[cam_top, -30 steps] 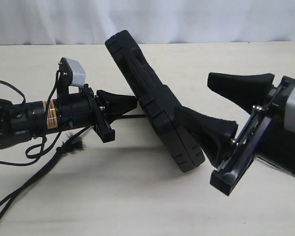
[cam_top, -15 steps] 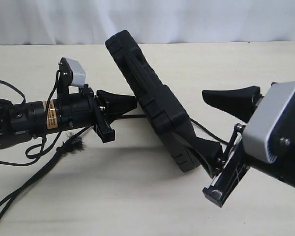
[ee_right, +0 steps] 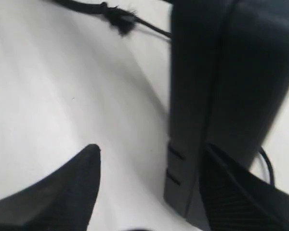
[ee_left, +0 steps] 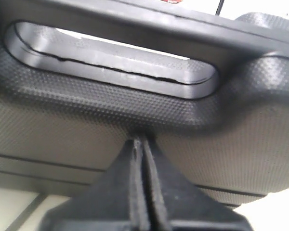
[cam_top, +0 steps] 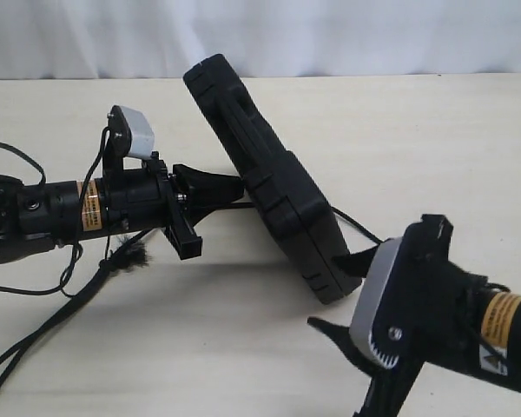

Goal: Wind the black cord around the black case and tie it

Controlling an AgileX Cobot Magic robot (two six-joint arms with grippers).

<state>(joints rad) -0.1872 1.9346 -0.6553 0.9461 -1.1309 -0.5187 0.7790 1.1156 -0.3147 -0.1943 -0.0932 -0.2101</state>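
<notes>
While it is standing tilted on one lower corner near the middle of the smooth pale beige counter (cam_top: 434,139), the flat rectangular black case of matte plastic (cam_top: 269,174) is leaning its upper end toward the far left. Ribbed grooves are running along its face, and its skin is showing a fine pebbled grain in the left wrist view. An oblong handle slot (ee_left: 111,55) with rounded ends is cutting through one edge.

From the left edge, the left gripper (cam_top: 230,185) is reaching in level. Its black, wedge-shaped jaws are pressing flat together, and their tips are touching the case's face just below the slot. A thin dark line is running from under them to the case, but whether the jaws are pinching it I cannot tell.

At the near right corner, the right gripper (cam_top: 330,295) is holding its tapered black jaws wide apart. One is lying just beside the case's lower corner and the other is hanging over bare counter; contact with the case is unclear.

The long thin black cord of matte braided rope (cam_top: 69,308) is trailing across the counter toward the near left corner. Its knot with a fuzzy frayed tuft (cam_top: 126,258) is lying under the left arm. Another thin stretch is curving out from behind the case on the right.
</notes>
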